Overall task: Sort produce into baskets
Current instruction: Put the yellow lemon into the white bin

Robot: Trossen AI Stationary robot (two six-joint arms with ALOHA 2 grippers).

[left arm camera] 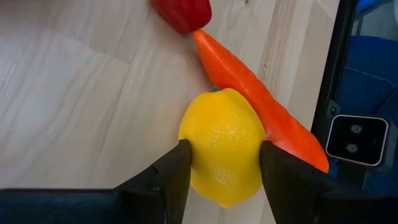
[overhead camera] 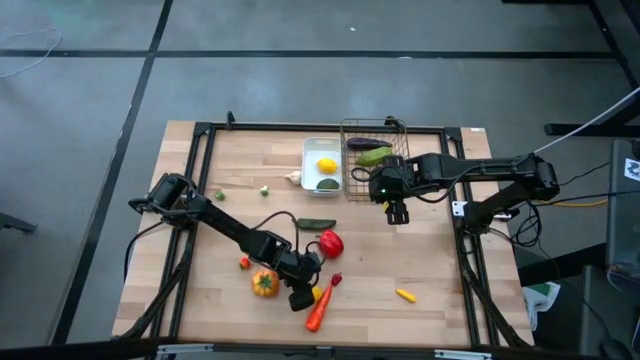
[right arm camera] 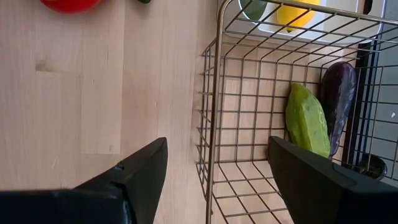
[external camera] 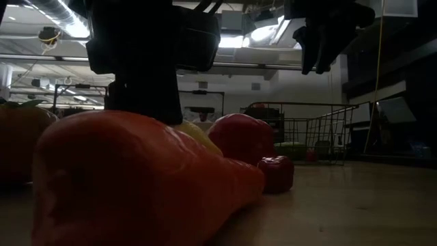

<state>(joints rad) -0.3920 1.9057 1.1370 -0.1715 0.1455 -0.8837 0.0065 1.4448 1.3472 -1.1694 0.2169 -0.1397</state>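
My left gripper [overhead camera: 303,296] is at the table's near middle, shut on a yellow lemon [left arm camera: 224,152]. The lemon lies against an orange carrot [left arm camera: 261,106], with a small red chilli [left arm camera: 183,12] just beyond. A red pepper [overhead camera: 330,242], an orange tomato [overhead camera: 264,283], a green cucumber [overhead camera: 317,223] and a yellow chilli [overhead camera: 404,295] lie loose on the table. My right gripper [overhead camera: 397,213] is open and empty above the table, beside the near side of the wire basket [overhead camera: 395,130]. That basket holds an eggplant [right arm camera: 339,99] and a green cucumber [right arm camera: 308,121]. The white tray [overhead camera: 309,165] holds a lemon [overhead camera: 326,166] and a green piece [overhead camera: 327,184]. My left gripper pinches the lemon's two opposite sides [left arm camera: 194,155] between its two fingers [left arm camera: 176,177], at about the fruit's widest part. The fingers come from above, pointing down. The lemon touches the carrot on one side. Whether it is lifted off the table I cannot tell.
Small green pieces [overhead camera: 219,195] [overhead camera: 265,190] and a pale piece [overhead camera: 294,178] lie left of the tray. A small orange-red piece [overhead camera: 244,263] lies near the tomato. A black frame [overhead camera: 205,135] runs around the table. There is bare wood at the near right [overhead camera: 450,280].
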